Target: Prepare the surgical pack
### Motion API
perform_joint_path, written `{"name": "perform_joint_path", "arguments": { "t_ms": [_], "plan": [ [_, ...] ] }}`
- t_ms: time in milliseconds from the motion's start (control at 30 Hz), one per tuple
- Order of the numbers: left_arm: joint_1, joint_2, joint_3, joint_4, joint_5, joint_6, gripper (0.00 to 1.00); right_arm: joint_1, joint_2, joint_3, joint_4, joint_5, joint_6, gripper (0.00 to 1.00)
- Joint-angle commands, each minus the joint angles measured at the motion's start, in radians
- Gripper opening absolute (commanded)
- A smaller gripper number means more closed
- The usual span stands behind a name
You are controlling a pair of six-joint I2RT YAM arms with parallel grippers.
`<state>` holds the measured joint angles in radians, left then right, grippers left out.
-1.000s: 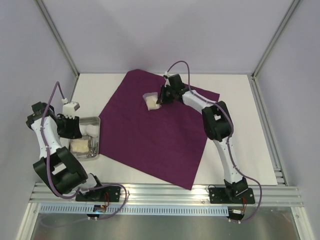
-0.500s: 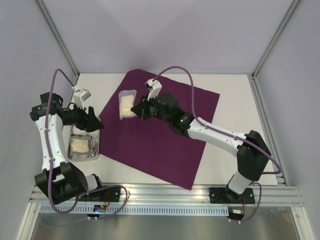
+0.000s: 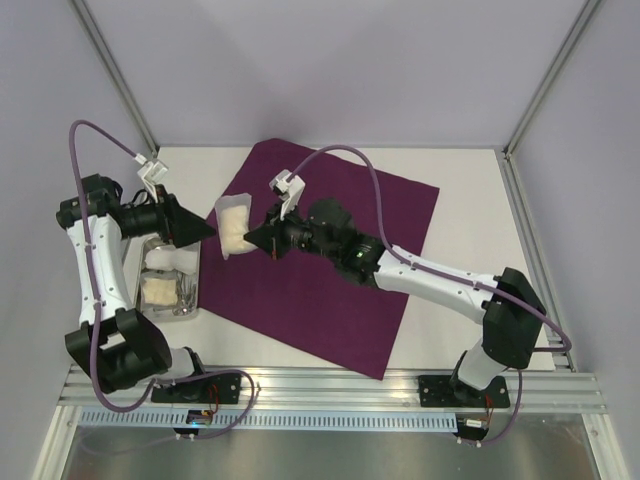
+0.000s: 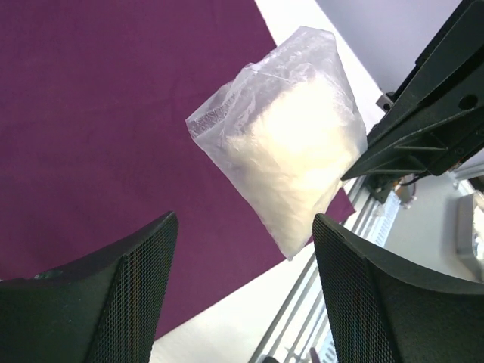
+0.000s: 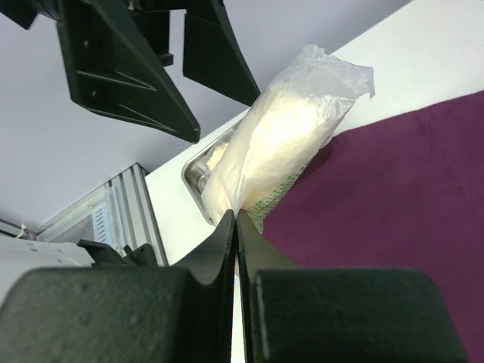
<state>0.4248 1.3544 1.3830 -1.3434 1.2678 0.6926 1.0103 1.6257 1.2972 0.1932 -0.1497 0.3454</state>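
Observation:
The surgical pack (image 3: 330, 290) lies spread out as a big plum-purple sheet over the middle of the table. My right gripper (image 3: 250, 240) is shut on the bottom edge of a clear plastic bag (image 3: 232, 228) of white material and holds it in the air over the sheet's left edge. In the right wrist view the jaws (image 5: 236, 219) are pressed together on the bag (image 5: 280, 144). My left gripper (image 3: 207, 232) points at the bag from the left and stands open. In the left wrist view the bag (image 4: 291, 151) hangs ahead of the wide-apart fingers (image 4: 113, 302), above the purple sheet (image 4: 91, 113).
A metal tray (image 3: 197, 285) with white packets and small instruments sits on the table under the left arm, left of the sheet. The tray's corner (image 5: 197, 178) shows below the bag in the right wrist view. Aluminium rails run along the table's near edge.
My right arm has swung left and lifted the bag from the sheet's far side to its left edge. My left gripper has risen off the tray, turned toward the bag and opened.

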Motion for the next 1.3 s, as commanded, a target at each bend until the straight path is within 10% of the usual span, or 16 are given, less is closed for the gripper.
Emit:
{"name": "perform_joint_path", "arguments": {
  "t_ms": [0,300,700,767,833,933,1100,1267],
  "plan": [
    [-0.003,-0.034,0.008,-0.153,0.105,-0.034,0.8,0.007,-0.049,0.054,0.068,-0.047,-0.037,0.0],
    [-0.004,-0.12,-0.041,-0.059,0.163,-0.136,0.75,0.011,-0.021,0.06,0.14,-0.116,0.01,0.0],
    [-0.006,-0.143,-0.032,-0.086,0.197,-0.122,0.0,0.008,0.034,0.068,0.17,-0.153,0.07,0.01],
    [-0.006,-0.141,-0.036,-0.044,0.156,-0.171,0.0,0.007,0.04,0.079,0.106,-0.12,0.066,0.14],
    [-0.006,-0.141,-0.064,0.048,0.026,-0.238,0.0,-0.005,0.043,0.089,0.045,-0.099,0.063,0.6],
    [-0.003,-0.141,-0.125,0.102,-0.284,-0.232,0.0,-0.03,0.028,0.073,-0.064,-0.035,0.081,0.77],
    [0.003,-0.271,-0.325,0.285,-0.76,-0.127,0.0,-0.061,0.0,-0.007,-0.147,0.009,0.104,0.8],
    [0.132,-0.238,-0.388,0.302,-0.803,-0.033,0.0,-0.061,0.04,0.023,-0.221,-0.03,0.107,0.79]
  ]
}}
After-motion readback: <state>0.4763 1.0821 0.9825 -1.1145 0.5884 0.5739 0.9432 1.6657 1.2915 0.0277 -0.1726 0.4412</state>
